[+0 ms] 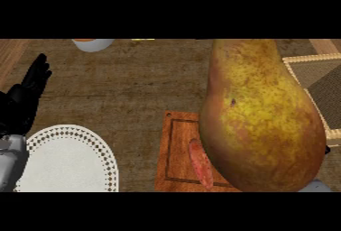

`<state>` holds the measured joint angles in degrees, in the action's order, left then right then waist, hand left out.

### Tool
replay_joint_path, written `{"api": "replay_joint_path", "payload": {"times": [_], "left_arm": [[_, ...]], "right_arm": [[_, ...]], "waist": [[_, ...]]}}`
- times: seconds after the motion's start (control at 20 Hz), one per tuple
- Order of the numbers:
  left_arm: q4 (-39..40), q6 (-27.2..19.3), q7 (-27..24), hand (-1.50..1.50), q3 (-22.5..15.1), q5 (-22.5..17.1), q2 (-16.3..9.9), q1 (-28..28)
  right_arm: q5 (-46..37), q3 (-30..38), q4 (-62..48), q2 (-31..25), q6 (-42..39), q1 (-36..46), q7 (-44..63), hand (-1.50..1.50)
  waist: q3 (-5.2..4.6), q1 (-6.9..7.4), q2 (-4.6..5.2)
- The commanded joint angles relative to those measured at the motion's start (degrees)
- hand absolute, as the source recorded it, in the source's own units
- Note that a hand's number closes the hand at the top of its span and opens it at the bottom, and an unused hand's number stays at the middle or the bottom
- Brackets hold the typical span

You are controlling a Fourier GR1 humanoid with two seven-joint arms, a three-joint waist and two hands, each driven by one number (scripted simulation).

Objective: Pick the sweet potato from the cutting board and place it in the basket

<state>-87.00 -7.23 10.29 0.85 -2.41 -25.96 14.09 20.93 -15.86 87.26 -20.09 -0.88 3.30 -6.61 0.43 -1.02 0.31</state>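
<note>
Speckled yellow pear [263, 117], reddish sweet potato [200, 169] on wooden cutting board [177, 155], woven basket [320, 76], left hand [26, 97] open, empty

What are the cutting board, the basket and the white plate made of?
The cutting board looks like reddish-brown wood: grain shows, with a groove round the edge. The basket looks woven, maybe wicker: pale tan rim, criss-cross weave inside. The white plate has a lacy rim; it could be ceramic or paper.

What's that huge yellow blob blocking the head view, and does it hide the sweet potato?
Head view: a speckled yellow-brown pear looms close to the camera, covering much of the wooden cutting board; most of the reddish sweet potato shows; wicker basket partly visible.
</note>
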Motion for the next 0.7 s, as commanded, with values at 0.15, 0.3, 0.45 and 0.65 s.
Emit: {"api": "replay_joint_path", "payload": {"times": [0.15,0.3,0.45,0.65], "left_arm": [[2.8,0.8,1.3,0.00,-2.6,0.6,2.7,0.2],[4.9,2.0,2.6,0.00,-5.3,-0.4,5.7,-1.4],[6.9,1.1,1.5,0.00,-5.8,0.1,7.3,-3.5],[4.8,0.6,4.0,0.00,-5.4,1.3,6.6,-4.4]], "right_arm": [[12.0,0.3,-10.0,5.1,-19.4,8.4,-7.2,1.50],[10.7,-0.2,-0.7,7.4,-27.0,13.3,-20.1,1.50],[10.3,-3.2,-1.1,12.5,-33.2,8.2,-29.2,-1.50],[-3.3,-5.1,7.2,13.1,-20.4,-2.2,-32.3,-1.50]], "waist": [[-0.09,3.67,0.78],[0.37,2.68,0.05],[-0.17,1.29,0.04],[-0.42,0.32,-0.59]]}}
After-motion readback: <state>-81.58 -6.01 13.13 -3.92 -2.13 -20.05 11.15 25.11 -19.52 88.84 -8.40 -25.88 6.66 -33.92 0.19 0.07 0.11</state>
